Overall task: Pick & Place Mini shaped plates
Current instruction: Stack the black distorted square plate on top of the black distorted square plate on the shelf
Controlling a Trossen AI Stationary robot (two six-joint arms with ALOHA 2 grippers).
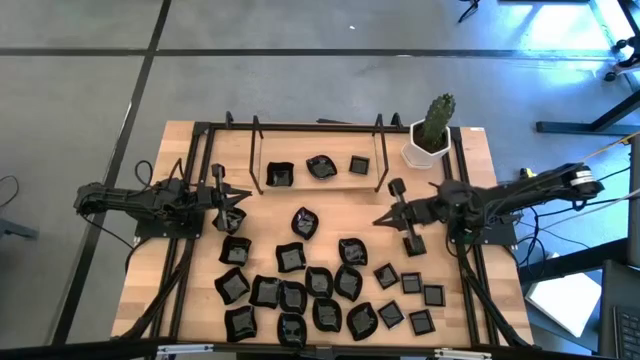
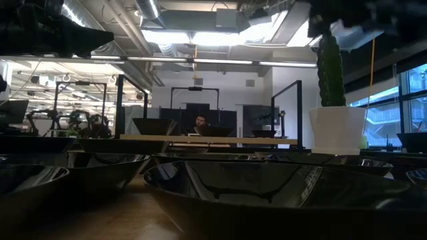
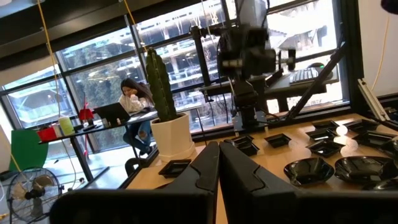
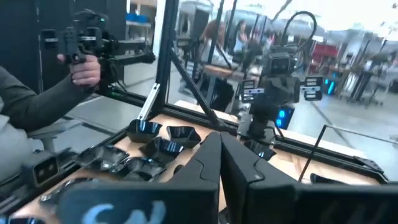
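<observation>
The mini shaped plates [image 1: 318, 285] lie crowded on the bench's [image 1: 180, 200] near half, three more at the far side. Both claws are clenched and empty. The left claw [image 1: 237, 196] hangs nearest the leftmost plate [image 1: 234, 222]; the right claw [image 1: 380, 220] is beside the centre cluster.

At the table's six o'clock edge, the nearest mini shaped plates [image 1: 291, 330] are wholly in view; their individual shapes can be told apart.
</observation>
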